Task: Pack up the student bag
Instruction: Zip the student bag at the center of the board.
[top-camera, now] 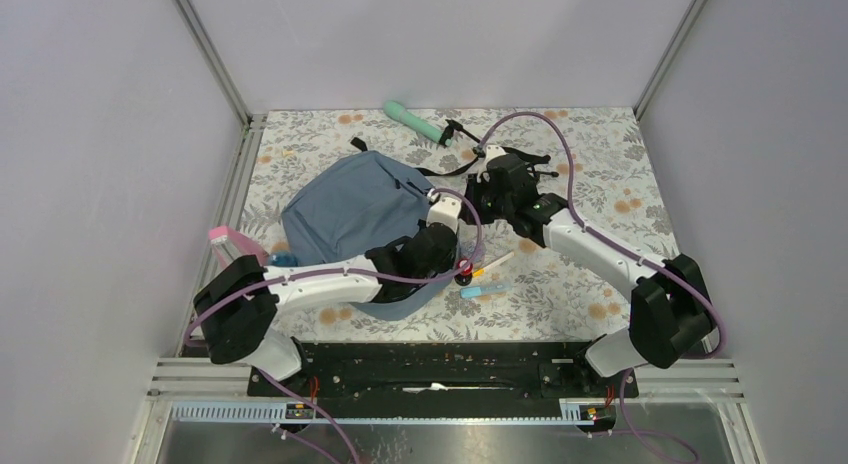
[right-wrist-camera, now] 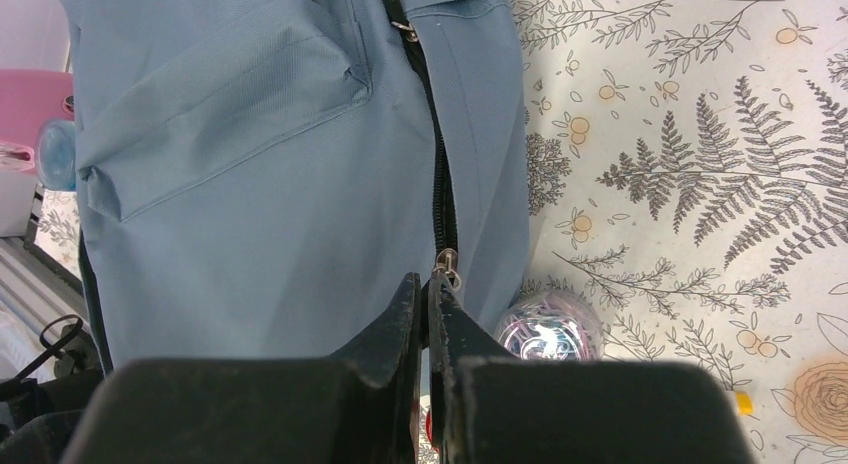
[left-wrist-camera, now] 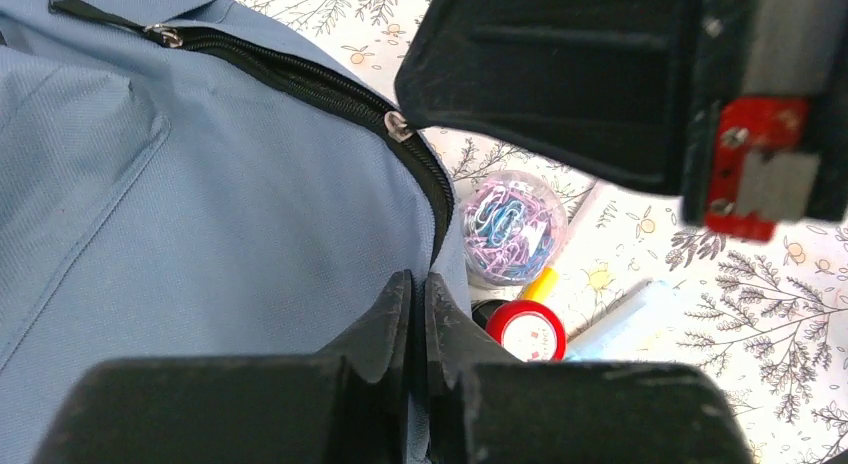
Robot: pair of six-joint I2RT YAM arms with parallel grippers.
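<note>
The slate-blue student bag (top-camera: pixel 350 209) lies flat at centre left, black straps (top-camera: pixel 455 167) trailing behind it. My left gripper (top-camera: pixel 450 256) is shut on the bag's fabric edge (left-wrist-camera: pixel 445 284) just below the end of the dark zipper (left-wrist-camera: pixel 300 79). My right gripper (top-camera: pixel 472 209) is shut on the zipper pull (right-wrist-camera: pixel 447 267), right at its fingertips (right-wrist-camera: pixel 445 304). The bag also fills the right wrist view (right-wrist-camera: pixel 250 184), front pocket at upper left. The right gripper's body shows at the top right of the left wrist view, by the slider (left-wrist-camera: pixel 398 126).
A clear jar of paper clips (left-wrist-camera: pixel 510 229), a red-capped item (left-wrist-camera: pixel 527 331), a yellow marker (left-wrist-camera: pixel 541 283) and a pale blue pen (left-wrist-camera: pixel 625 319) lie by the bag's right edge. A green bottle (top-camera: pixel 415 121) is at the back. A pink item (top-camera: pixel 228 242) stands left.
</note>
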